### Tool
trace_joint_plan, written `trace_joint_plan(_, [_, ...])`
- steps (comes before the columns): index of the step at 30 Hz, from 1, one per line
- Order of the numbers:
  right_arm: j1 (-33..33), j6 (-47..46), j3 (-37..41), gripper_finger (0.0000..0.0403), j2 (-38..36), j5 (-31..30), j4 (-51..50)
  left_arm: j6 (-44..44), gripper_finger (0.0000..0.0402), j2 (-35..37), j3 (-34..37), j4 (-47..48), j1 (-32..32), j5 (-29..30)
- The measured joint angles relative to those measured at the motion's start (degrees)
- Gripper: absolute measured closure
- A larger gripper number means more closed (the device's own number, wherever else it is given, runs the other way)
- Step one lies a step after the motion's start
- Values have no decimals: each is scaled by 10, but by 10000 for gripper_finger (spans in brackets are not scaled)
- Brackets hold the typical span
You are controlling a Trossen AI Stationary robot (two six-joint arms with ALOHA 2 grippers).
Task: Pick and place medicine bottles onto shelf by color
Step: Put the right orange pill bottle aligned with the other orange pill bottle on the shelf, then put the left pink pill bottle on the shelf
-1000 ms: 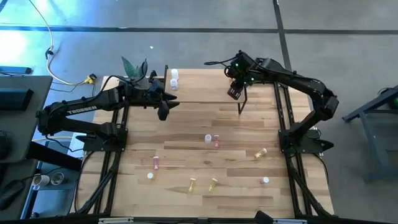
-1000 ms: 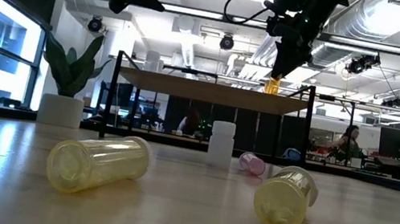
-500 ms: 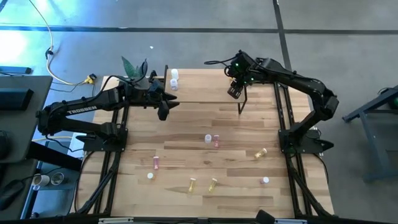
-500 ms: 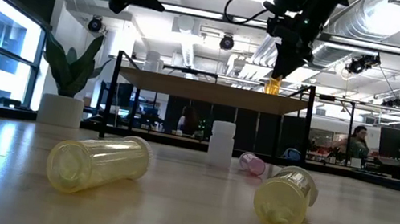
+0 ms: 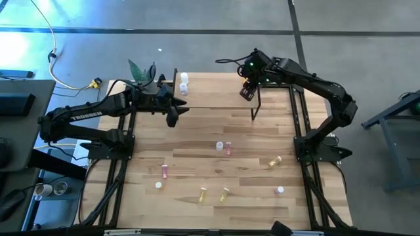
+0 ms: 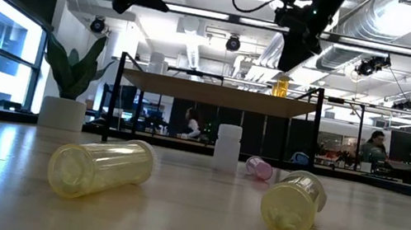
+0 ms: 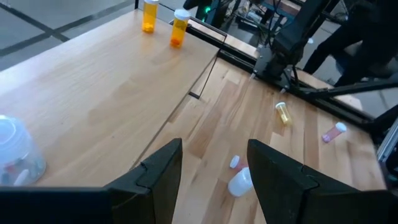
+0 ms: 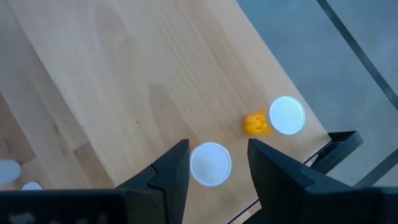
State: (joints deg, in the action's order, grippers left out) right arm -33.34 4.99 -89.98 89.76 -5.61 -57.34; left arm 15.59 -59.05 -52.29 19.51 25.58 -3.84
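Hiding 1 orange bottle (image 8: 210, 163) under its cap, right claw (image 8: 214, 163) gapes.

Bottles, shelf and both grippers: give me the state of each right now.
Orange bottles: two, upright on the shelf.
White bottles: upright at the shelf's other end.
Yellow bottles: lying on the table.
Pink bottle: lying on the table.
Left gripper: open, empty.
Right gripper: open, empty, above the orange bottles.

Two orange and two white bottles (image 7: 163, 21) upright on shelf (image 7: 93, 93); others scattered on tabletop.
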Motion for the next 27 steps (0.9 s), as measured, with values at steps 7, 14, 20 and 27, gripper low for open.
trace_joint_plan(7, [0, -25, -52, 249, 0, 0, -49, -27, 229, 14, -23, 36, -9, 0])
trace_joint_plan(14, [12, -52, -109, 249, -2, -2, -75, -34, 229, 42, -55, 147, -52, 0])
trace_joint_plan(20, [35, -89, -146, 249, -2, 0, -85, 40, 229, 65, -56, 239, -124, 0])
trace_joint_plan(27, [61, -137, -168, 249, -2, -1, -104, 124, 229, 66, -56, 318, -246, 6])
